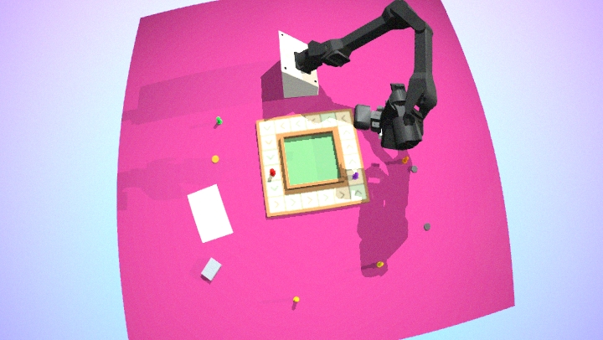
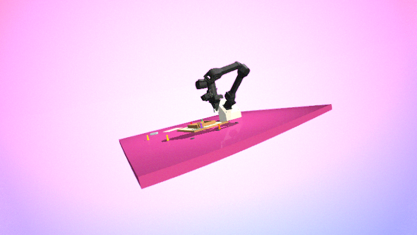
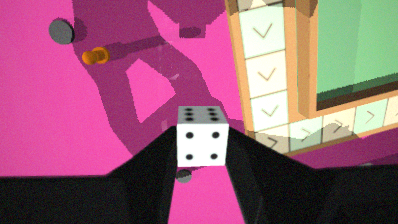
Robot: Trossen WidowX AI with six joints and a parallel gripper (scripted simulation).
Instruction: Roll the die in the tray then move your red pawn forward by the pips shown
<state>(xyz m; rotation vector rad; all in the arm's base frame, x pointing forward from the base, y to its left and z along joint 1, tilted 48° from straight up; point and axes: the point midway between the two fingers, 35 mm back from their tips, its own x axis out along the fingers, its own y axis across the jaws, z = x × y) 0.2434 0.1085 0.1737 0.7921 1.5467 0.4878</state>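
Gripper (image 3: 202, 150) clenched on die (image 3: 202, 141): white cube, four pips facing camera, probably six above; no lettering.

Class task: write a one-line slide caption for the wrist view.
Gripper clamps the white die above the pink table, beside the game board.

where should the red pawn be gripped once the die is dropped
Grip the red pawn by its narrow upper part, coming straight down from above: it stands upright on a track square close to the tray wall, so a sideways approach would likely hit that wall.
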